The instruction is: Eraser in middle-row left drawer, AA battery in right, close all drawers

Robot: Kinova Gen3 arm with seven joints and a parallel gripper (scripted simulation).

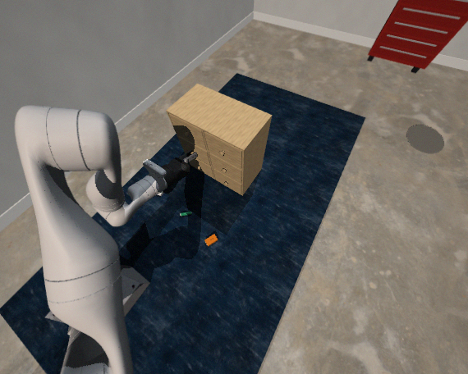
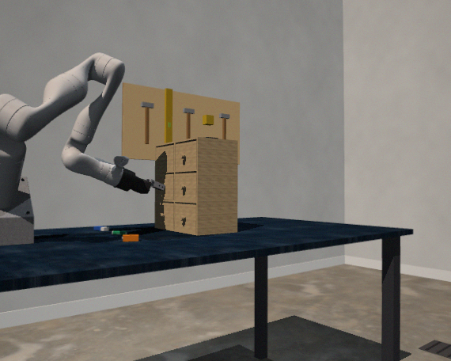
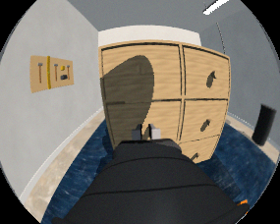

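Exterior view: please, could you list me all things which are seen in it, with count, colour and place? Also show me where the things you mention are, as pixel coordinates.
chest [image 1: 222,111] [image 2: 217,178] [image 3: 164,69]: one, light wood, on table
table [image 1: 296,205] [image 2: 301,231] [image 3: 88,162]: one, dark blue top, on floor
orange block [image 1: 211,239] [image 2: 130,237] [image 3: 244,202]: one, orange, before chest
AA battery [image 1: 185,213] [image 2: 119,233]: one, green, beyond orange block
eraser [image 2: 100,228]: one, blue and white, beyond battery
board [image 2: 133,131] [image 3: 36,84]: one, tan, wall
hammers [image 2: 146,124] [image 3: 39,74]: three, brown-grey, board
bar [image 2: 168,115] [image 3: 49,74]: one, yellow, board
small block [image 2: 208,119] [image 3: 63,68]: one, yellow, board
grille [image 2: 444,349]: one, dark, floor
arm [image 1: 83,246] [image 2: 64,89]: one, whitish, left
gripper [image 1: 193,157] [image 2: 161,186] [image 3: 144,129]: one, black-grey, chest front
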